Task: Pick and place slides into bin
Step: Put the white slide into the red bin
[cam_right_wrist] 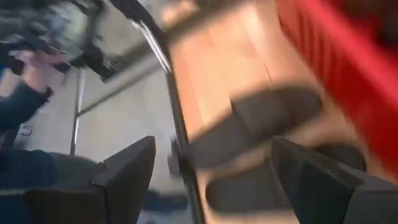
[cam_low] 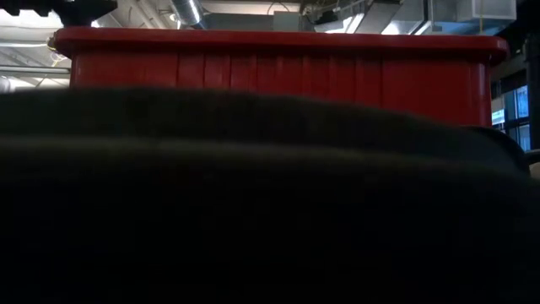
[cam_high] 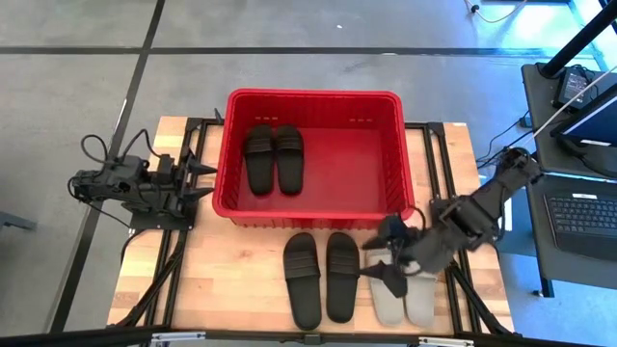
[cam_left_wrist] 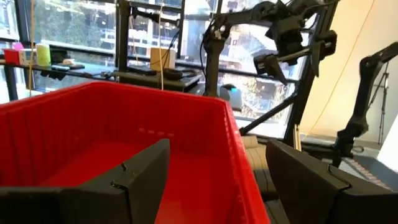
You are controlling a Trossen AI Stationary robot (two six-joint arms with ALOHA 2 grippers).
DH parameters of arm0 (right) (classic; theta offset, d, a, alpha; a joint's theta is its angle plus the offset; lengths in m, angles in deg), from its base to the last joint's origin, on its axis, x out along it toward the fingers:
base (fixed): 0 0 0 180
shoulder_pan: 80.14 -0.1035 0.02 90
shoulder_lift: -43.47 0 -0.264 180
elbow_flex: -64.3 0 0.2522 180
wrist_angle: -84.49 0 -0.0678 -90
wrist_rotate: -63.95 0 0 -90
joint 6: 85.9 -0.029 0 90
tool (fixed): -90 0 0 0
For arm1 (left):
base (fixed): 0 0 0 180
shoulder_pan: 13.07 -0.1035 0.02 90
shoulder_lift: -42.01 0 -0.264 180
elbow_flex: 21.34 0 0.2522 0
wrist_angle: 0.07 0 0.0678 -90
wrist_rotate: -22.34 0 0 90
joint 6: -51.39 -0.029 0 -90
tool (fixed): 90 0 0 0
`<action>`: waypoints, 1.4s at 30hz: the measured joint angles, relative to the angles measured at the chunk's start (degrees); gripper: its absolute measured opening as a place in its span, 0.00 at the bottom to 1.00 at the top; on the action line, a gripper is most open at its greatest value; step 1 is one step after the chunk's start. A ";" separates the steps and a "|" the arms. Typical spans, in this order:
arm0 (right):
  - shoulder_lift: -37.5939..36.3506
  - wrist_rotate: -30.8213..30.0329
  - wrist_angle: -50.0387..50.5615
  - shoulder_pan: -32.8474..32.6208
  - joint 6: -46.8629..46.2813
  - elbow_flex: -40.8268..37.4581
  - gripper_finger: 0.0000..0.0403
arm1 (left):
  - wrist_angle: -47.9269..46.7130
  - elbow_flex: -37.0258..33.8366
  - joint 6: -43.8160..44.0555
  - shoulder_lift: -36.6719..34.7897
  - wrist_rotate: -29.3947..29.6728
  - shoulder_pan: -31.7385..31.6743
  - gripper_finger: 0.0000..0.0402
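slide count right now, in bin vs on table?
6. Two matte black foam slides lie in the red slotted plastic bin. On the table: two black slides, two light beige slides partly under the right end effector.

This looks like a robotics lab or workshop: a wooden bench (cam_high: 241,280) on a dark metal frame stands on grey concrete floor (cam_high: 77,87), a laptop desk (cam_high: 578,207) alongside, exposed ceiling ducts (cam_low: 190,12), and large windows (cam_left_wrist: 74,31) behind.
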 joint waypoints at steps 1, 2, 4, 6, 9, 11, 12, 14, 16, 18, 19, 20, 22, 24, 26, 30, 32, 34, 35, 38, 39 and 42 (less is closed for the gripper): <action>0.22 0.12 3.14 -0.98 -4.42 0.00 0.79 | -0.53 0.00 -0.01 0.00 0.00 0.01 0.65; 0.47 0.68 6.36 -1.93 -8.54 0.00 0.79 | -0.81 0.00 -0.02 0.00 0.00 0.00 0.65; 1.03 4.19 13.24 -3.67 -17.02 -0.02 0.79 | -1.47 0.00 -0.02 -0.01 0.00 0.00 0.65; 1.74 9.18 18.90 -4.93 -24.35 -0.02 0.79 | -2.04 0.00 0.00 0.00 0.02 -0.01 0.65; 3.79 15.88 25.35 -6.85 -29.70 -0.02 0.79 | -2.01 0.00 -0.02 0.00 0.02 -0.01 0.65; 5.64 18.63 28.54 -7.78 -29.62 -0.02 0.79 | -2.05 0.00 -0.02 0.00 0.02 0.01 0.65; 6.68 19.31 30.60 -8.15 -29.37 -0.02 0.79 | -2.25 0.00 -0.02 0.00 0.04 -0.01 0.65; 9.17 19.62 33.60 -8.68 -28.04 -0.02 0.79 | -3.11 0.00 -0.02 0.00 0.08 -0.01 0.65; 11.95 19.74 36.44 -9.17 -26.80 -0.02 0.79 | -3.29 0.00 -0.02 0.00 0.27 0.01 0.65; 14.69 20.68 37.83 -9.69 -24.19 -0.07 0.79 | -3.89 0.00 -0.02 0.00 0.43 -0.01 0.65; 16.00 21.08 38.23 -10.01 -23.14 -0.07 0.79 | -4.13 0.00 -0.02 0.00 0.46 -0.01 0.65; 17.42 21.72 38.56 -10.27 -21.90 -0.07 0.79 | -4.10 0.00 -0.02 0.00 0.46 0.01 0.65; 19.98 22.17 39.07 -10.84 -20.50 -0.09 0.79 | -4.15 0.00 -0.02 0.00 0.48 -0.01 0.65; 22.14 22.29 39.73 -11.42 -18.87 -0.09 0.79 | -4.23 0.00 -0.02 0.00 0.48 0.01 0.65; 24.34 22.51 41.17 -11.83 -17.74 -0.09 0.79 | -4.38 0.00 -0.02 0.00 0.50 -0.01 0.65; 27.70 22.71 43.94 -12.61 -17.63 -0.09 0.79 | -4.36 0.00 -0.02 0.00 0.50 0.01 0.65; 29.11 22.71 44.22 -12.97 -17.63 -0.09 0.79 | -4.36 0.00 -0.02 0.00 0.50 -0.01 0.65; 30.35 22.69 44.18 -13.40 -17.68 -0.09 0.79 | -4.34 0.00 -0.02 0.00 0.50 0.01 0.65; 30.93 22.67 44.16 -13.62 -17.70 -0.09 0.79 | -4.34 0.00 -0.02 0.00 0.50 0.01 0.65; 32.67 22.57 43.63 -14.34 -18.13 -1.16 0.79 | -4.30 0.00 -0.02 0.00 0.59 -0.01 0.65; 33.19 22.65 43.56 -14.53 -18.75 -1.81 0.79 | -4.31 0.00 -0.01 0.00 0.90 -0.01 0.65; 33.56 22.69 43.39 -14.79 -19.09 -4.78 0.79 | -4.29 0.00 0.05 0.00 2.91 -0.01 0.65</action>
